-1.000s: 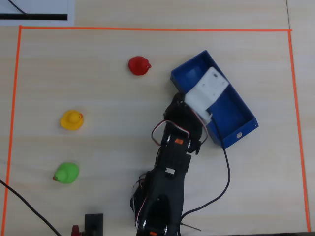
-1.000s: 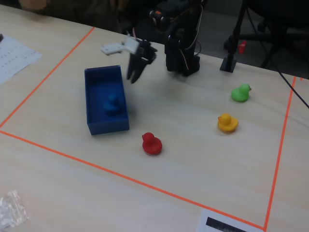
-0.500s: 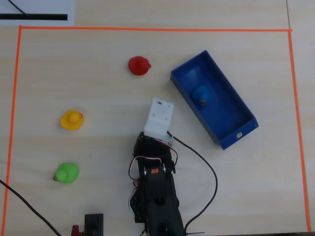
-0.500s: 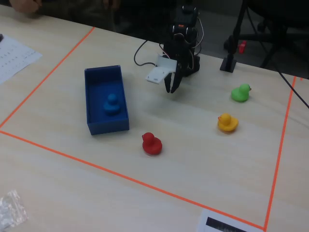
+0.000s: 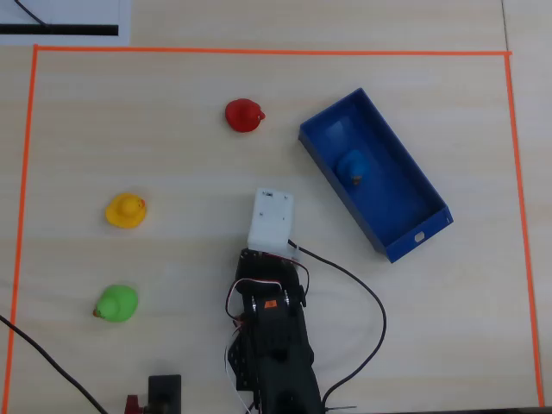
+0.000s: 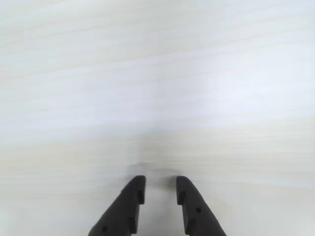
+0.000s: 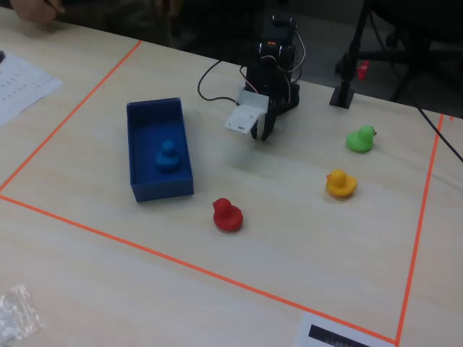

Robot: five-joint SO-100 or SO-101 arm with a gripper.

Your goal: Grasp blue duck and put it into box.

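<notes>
The blue duck (image 5: 353,166) sits inside the dark-blue box (image 5: 414,242), toward its far end in the overhead view; the fixed view also shows the duck (image 7: 167,155) in the box (image 7: 160,190). My gripper (image 6: 160,181) hangs over bare table, its two black jaws a little apart with nothing between them. In the fixed view the gripper (image 7: 262,132) is pulled back near the arm's base, to the right of the box. In the overhead view the white wrist housing (image 5: 272,220) hides the jaws.
A red duck (image 5: 244,115), a yellow duck (image 5: 126,210) and a green duck (image 5: 116,304) stand on the wooden table to the left of the arm. Orange tape (image 5: 259,51) marks the work area. A black cable (image 5: 377,304) loops beside the arm's base.
</notes>
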